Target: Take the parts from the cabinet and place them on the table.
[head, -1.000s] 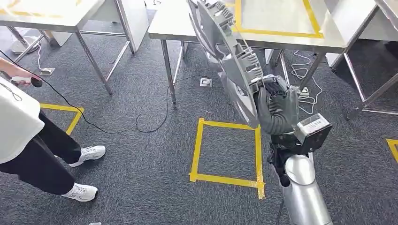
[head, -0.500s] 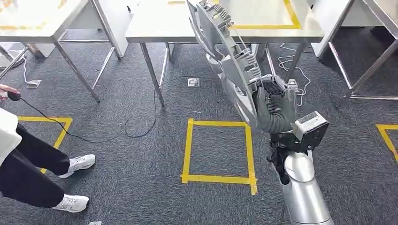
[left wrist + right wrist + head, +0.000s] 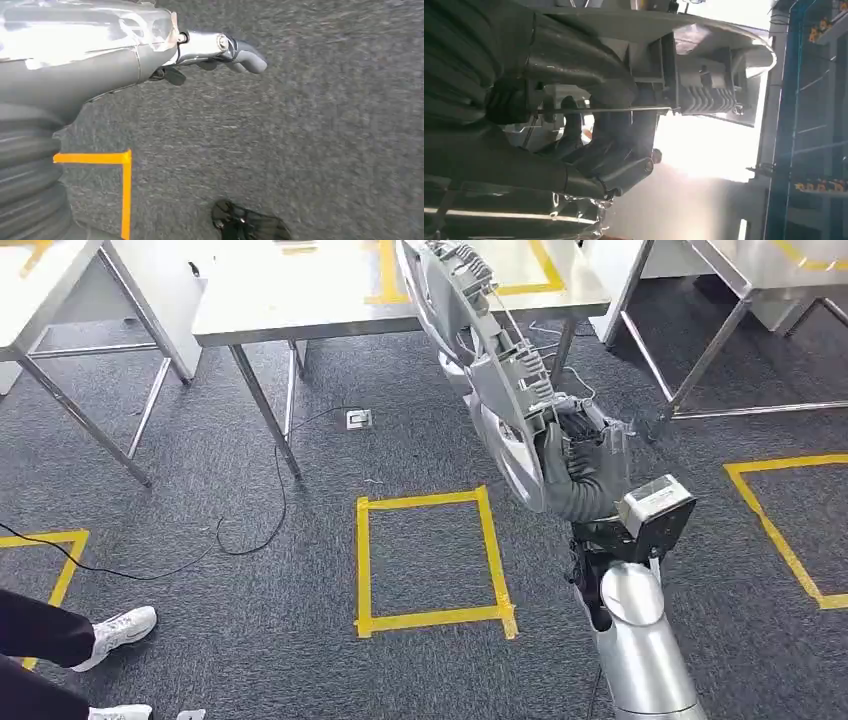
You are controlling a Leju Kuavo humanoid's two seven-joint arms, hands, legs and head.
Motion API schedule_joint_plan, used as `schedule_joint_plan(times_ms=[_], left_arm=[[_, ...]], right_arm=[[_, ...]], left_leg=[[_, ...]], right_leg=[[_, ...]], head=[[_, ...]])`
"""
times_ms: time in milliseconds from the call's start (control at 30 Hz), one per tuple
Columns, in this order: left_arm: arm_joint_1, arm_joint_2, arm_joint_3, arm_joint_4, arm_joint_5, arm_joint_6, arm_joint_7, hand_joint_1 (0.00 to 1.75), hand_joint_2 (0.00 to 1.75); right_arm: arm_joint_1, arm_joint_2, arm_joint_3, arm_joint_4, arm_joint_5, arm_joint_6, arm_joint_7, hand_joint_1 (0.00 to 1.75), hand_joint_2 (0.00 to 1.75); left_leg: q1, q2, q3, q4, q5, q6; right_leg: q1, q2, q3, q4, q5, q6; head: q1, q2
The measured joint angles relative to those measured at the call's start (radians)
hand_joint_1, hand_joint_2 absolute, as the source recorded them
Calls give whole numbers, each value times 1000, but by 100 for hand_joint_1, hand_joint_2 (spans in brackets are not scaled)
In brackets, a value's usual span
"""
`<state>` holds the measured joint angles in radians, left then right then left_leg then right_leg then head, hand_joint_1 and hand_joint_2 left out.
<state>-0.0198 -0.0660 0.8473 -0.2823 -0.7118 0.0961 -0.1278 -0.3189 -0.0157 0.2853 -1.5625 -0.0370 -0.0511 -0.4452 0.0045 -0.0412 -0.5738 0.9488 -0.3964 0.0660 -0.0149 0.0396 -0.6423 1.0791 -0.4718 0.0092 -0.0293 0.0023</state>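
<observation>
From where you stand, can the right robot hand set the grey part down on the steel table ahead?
Probably not yet. The right robot hand holds the grey part upright, and only its top overlaps the steel table. Bare carpet and the yellow floor square lie between, so stepping closer looks needed.

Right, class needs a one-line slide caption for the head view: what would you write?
The right hand grips a large grey plastic part upright above the carpet, facing a steel table marked with yellow tape.
</observation>
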Motion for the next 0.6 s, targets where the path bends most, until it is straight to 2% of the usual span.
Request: schedule_joint_plan(times_ms=[33, 67, 100, 133, 167, 200, 233, 267, 300, 333, 400, 433, 467, 500, 533, 600], left_arm=[[1, -1, -2, 0, 0, 0, 0, 0, 175], [1, -2, -4, 0, 0, -1, 0, 0, 175], [1, -2, -6, 0, 0, -1, 0, 0, 175], [1, -2, -8, 0, 1, -1, 0, 0, 175], [1, -3, -9, 1, 1, -1, 0, 0, 175], [1, -5, -10, 1, 1, -1, 0, 0, 175], [1, -6, -11, 1, 1, -2, 0, 0, 175], [1, -5, -12, 0, 1, -2, 0, 0, 175], [1, -3, -13, 0, 1, -2, 0, 0, 175], [2, -2, -14, 0, 1, -2, 0, 0, 175], [2, -2, -15, 1, 2, -1, 1, 0, 175], [2, -2, -15, 1, 5, -1, 1, 0, 175], [3, -1, -15, 1, 8, -1, 1, 0, 175], [2, 1, -15, 1, 10, -1, 1, 0, 175], [2, 3, -15, 2, 12, -1, 1, 0, 175], [2, 5, -16, 3, 15, -1, 1, 0, 175]], right_arm=[[-3, 0, 2, 0, -1, 0, -2, 175, 175], [-1, 0, 1, 1, -4, 0, -2, 175, 175], [0, 0, 1, 3, -6, 0, -2, 175, 175], [1, -1, 1, 5, -7, 0, -2, 175, 175], [4, -1, 1, 7, -7, 0, -1, 175, 175], [4, -2, 1, 7, -7, 0, -1, 175, 175], [4, -2, 1, 7, -7, 0, 0, 175, 175], [3, -2, -1, 8, -7, 0, 0, 175, 175], [3, 0, -1, 8, -8, 0, 0, 175, 175], [1, 0, -2, 8, -9, 0, -2, 175, 175], [4, 0, -2, 9, -7, 0, 0, 175, 175], [4, 0, -2, 9, -6, 0, 3, 175, 175], [3, 1, -2, 9, -6, 0, 9, 175, 175], [3, 2, -2, 9, -9, 0, 18, 175, 175], [2, 3, -2, 10, -11, 1, 24, 175, 175], [4, 3, -2, 10, -15, 1, 24, 175, 175]], left_leg=[[0, 9, 0, 0, 0, -2], [0, 16, 0, 1, -2, -5], [0, 23, -1, 1, -3, -6], [1, 27, -1, 3, -5, -10], [2, 31, -1, 7, -8, -14], [4, 33, -1, 13, -12, -21], [6, 34, -3, 24, -17, -29], [6, 36, -9, 42, -27, -43], [-2, 36, -17, 52, -33, -51], [-1, 38, -20, 53, -33, -56], [3, 40, -19, 55, -32, -62], [6, 40, -21, 58, -34, -64], [5, 40, -25, 62, -39, -67], [7, 41, -25, 57, -32, -48], [7, 41, -25, 57, -34, -38], [7, 41, -24, 56, -32, -36]], right_leg=[[-2, -18, -37, 74, -29, -1], [-7, -25, -74, 147, -54, 0], [-11, -27, -105, 204, -69, 7], [-14, -29, -114, 218, -65, 18], [-19, -31, -92, 174, -40, 34], [-23, -34, -52, 97, -8, 49], [-25, -40, 2, 0, 25, 60], [-25, -49, 35, -72, 32, 53], [-19, -42, 41, -68, 36, 39], [-16, -37, 37, -59, 35, 21], [-13, -35, 33, -59, 37, 9], [-21, -35, 33, -61, 40, 3], [-14, -33, 33, -60, 41, 2], [-14, -33, 33, -60, 40, 0], [-11, -32, 33, -60, 41, 0], [-10, -31, 32, -60, 41, -1]], head=[[0, 0], [-1, 0], [-1, 0], [-1, 0], [0, 0], [0, 0], [0, 0], [1, 0], [2, 0], [-1, 0], [0, 0], [-1, 0], [-1, 0], [-6, 0], [-2, 0], [-6, 0]])
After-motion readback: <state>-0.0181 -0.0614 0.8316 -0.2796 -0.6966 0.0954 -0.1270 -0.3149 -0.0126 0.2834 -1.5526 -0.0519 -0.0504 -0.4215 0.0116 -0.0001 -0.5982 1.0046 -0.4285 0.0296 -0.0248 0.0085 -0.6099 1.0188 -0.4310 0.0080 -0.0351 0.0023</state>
